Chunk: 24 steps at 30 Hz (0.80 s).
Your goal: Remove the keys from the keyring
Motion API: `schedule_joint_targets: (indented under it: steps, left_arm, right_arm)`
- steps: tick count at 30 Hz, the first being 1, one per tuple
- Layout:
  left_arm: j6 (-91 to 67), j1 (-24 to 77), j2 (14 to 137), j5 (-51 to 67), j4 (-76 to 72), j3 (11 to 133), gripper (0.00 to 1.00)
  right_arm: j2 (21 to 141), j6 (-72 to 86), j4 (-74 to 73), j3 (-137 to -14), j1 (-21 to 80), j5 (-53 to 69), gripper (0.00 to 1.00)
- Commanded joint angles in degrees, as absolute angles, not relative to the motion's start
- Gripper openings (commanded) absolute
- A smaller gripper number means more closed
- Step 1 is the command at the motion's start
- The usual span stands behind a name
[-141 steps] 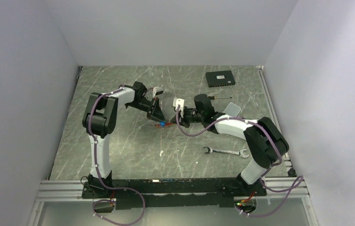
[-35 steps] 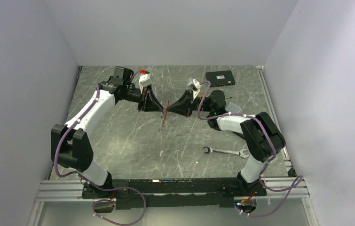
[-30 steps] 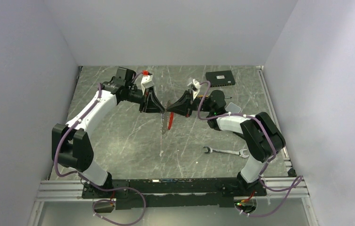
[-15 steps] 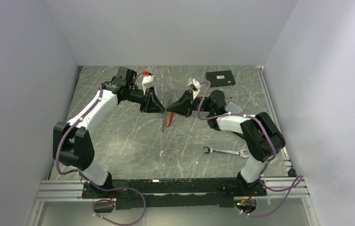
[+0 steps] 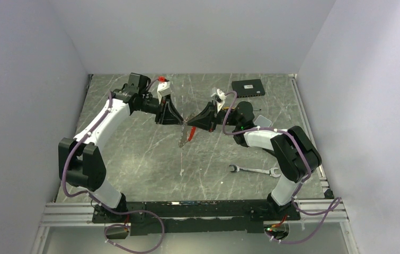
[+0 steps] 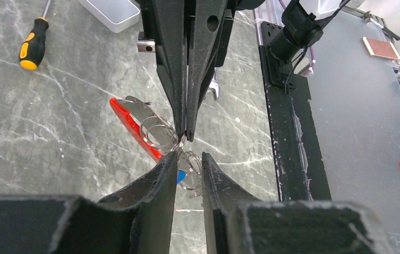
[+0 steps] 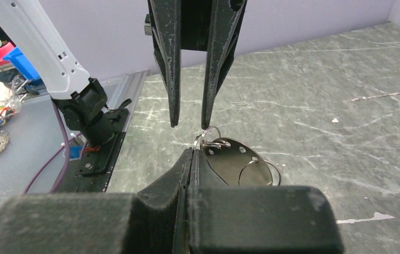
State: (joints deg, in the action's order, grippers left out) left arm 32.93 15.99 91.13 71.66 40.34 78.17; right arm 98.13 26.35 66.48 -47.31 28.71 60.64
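Above the marbled worktop, the keyring is held in the air, pinched at one ring by the pressed-together fingers of the right end effector. Directly opposite the keyring, the left end effector is seen slightly spread, with nothing gripped. A silver wrench is laid nearer the arm bases than the keyring. A red tag and the keys, one blue-headed, are attached to the keyring.

Grey marbled tbl, silver open-end wrench lying near-right, flat blk box at far-right, yellow/blk-handled screwdriver flat on tbl, white rect. tray near it
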Motion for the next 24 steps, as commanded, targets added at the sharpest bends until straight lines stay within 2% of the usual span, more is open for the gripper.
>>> schedule_joint_targets:
  steps: [1,21,24]
  left_arm:
    - [34.70,15.64,90.33,72.68,40.67,80.28,0.29]
    - [31.56,17.67,92.72,71.06,34.65,75.79,0.28]
    - [31.51,17.67,92.78,71.82,34.81,75.98,0.22]
  right_arm:
    - [96.66,25.88,70.06,-48.78,29.09,61.77,0.00]
    - [96.93,29.35,74.08,-48.80,29.09,61.78,0.00]
    - [97.09,29.27,74.01,-48.78,29.09,61.83,0.00]
